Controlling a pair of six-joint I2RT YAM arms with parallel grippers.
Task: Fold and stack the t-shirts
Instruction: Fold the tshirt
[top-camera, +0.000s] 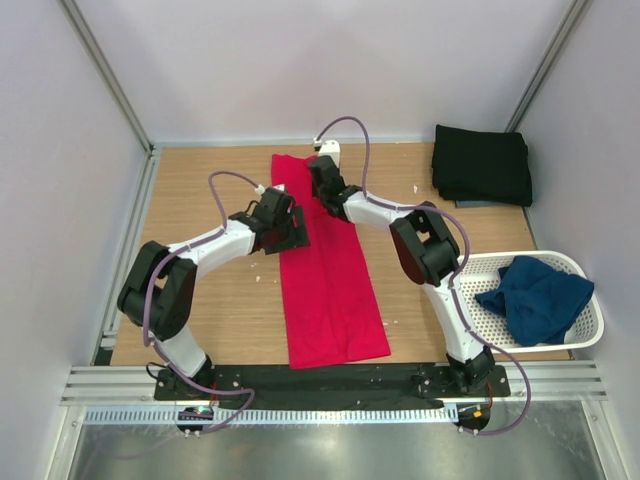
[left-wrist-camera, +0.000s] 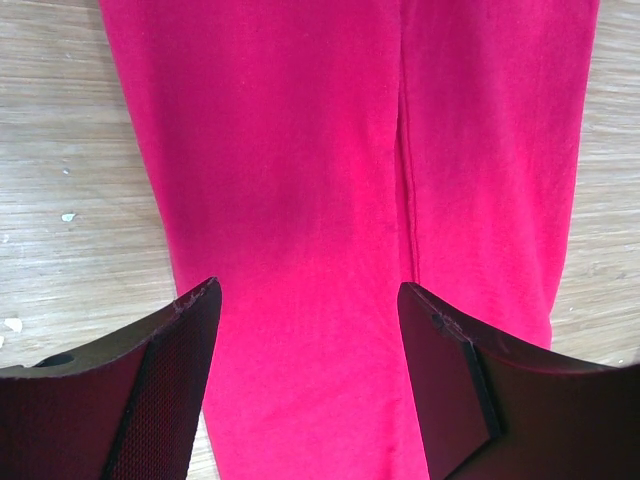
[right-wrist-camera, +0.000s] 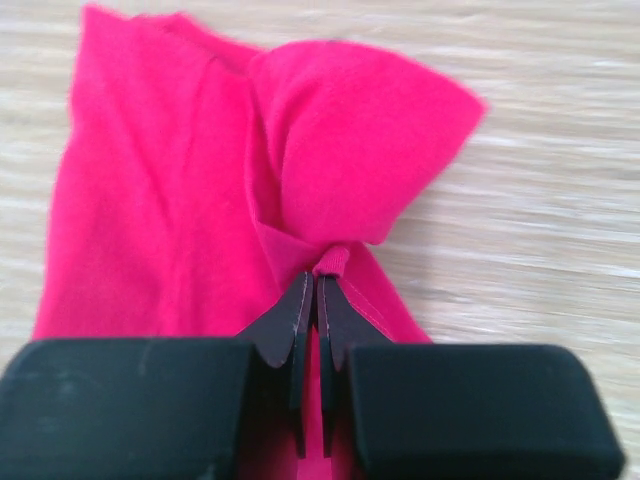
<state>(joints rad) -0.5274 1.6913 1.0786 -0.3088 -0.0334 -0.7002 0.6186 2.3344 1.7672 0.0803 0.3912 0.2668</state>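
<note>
Overhead view looks down from behind; both wrist views face the red t-shirt (top-camera: 330, 290) closely.

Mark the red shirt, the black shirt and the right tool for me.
red t-shirt (top-camera: 330, 290): top view, middle of the folded strip.
black t-shirt (top-camera: 482, 165): top view, centre of the folded cloth.
right tool (right-wrist-camera: 317, 284): right wrist view, between its shut fingertips.

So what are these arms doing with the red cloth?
The right hand pinches the far end of a bright red cloth t-shirt, lying in a long strip. The open left hand hovers over the strip. A folded black cloth t-shirt lies in the far right corner; a dark navy t-shirt sits in the white plastic basket.
</note>
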